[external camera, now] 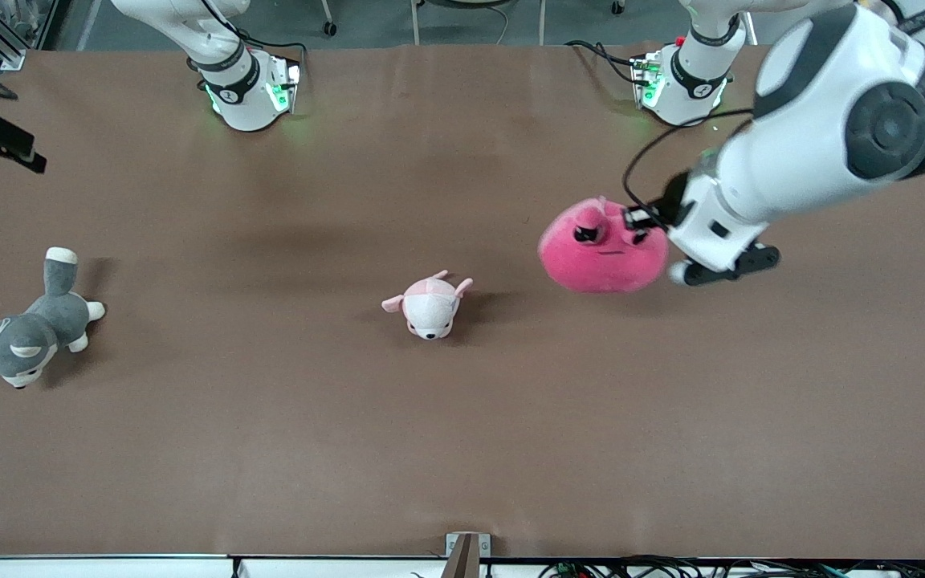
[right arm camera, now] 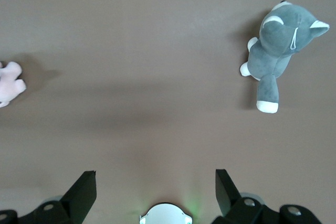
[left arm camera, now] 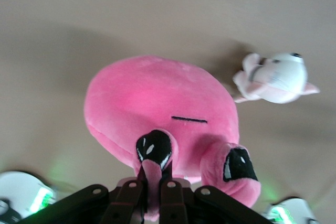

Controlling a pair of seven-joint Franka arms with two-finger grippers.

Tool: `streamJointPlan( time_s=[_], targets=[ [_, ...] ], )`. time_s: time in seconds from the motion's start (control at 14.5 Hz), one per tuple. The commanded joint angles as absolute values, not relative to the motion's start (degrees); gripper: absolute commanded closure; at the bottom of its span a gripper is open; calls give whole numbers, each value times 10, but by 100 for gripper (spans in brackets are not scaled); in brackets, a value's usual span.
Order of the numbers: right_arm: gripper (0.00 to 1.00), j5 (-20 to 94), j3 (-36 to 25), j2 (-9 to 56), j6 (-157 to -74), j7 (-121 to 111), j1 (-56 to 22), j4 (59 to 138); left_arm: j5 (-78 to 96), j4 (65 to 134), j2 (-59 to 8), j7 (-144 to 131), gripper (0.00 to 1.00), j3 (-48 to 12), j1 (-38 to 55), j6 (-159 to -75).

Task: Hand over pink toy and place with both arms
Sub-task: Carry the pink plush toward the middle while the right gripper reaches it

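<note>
Foreground: grey-and-white husky plush (external camera: pixel 25 333), pale pink-and-white puppy plush (external camera: pixel 430 305) | my left gripper (external camera: pixel 645 218) pinched hot-pink rounded plush toy (external camera: pixel 601 250), lifted above table (external camera: pixel 270 449) | my right gripper (right arm camera: pixel 156 192) spread, waiting | step: carry pink plush toward table centre; next: bring right gripper to husky.

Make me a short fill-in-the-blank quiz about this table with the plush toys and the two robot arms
1. The left gripper is shut on the ____ toy.
2. The right gripper has its fingers ____ and holds nothing.
3. The plush lying toward the right arm's end of the brown table is the grey-and-white ____.
4. The small pale pink puppy plush lies on the table between the husky and the ____ toy.

Missing words: pink; open; husky; pink
</note>
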State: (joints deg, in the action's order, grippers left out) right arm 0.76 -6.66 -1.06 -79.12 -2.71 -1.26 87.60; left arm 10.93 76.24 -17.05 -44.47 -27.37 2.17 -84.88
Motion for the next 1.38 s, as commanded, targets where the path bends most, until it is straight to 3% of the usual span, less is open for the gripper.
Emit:
streamJointPlan(
  time_s=[0.0, 0.28, 0.48, 0.83, 1.31],
  targets=[
    [0, -1, -68, 68, -807, -33, 17, 857, 115, 709, -192, -531, 100, -303, 50, -850],
    [0, 10, -66, 89, -826, -2, 25, 860, 115, 708, -199, -620, 100, -300, 128, -916],
    [0, 56, -58, 80, -807, 166, 4, 860, 114, 704, -223, -680, 100, -295, 186, -971],
    [0, 109, -58, 72, -809, 461, -103, 860, 113, 704, -249, -737, 100, -294, 243, -1058],
    [0, 172, -58, 64, -847, 805, -262, 865, 112, 704, -250, -739, 100, -270, 272, -1061]
  ],
)
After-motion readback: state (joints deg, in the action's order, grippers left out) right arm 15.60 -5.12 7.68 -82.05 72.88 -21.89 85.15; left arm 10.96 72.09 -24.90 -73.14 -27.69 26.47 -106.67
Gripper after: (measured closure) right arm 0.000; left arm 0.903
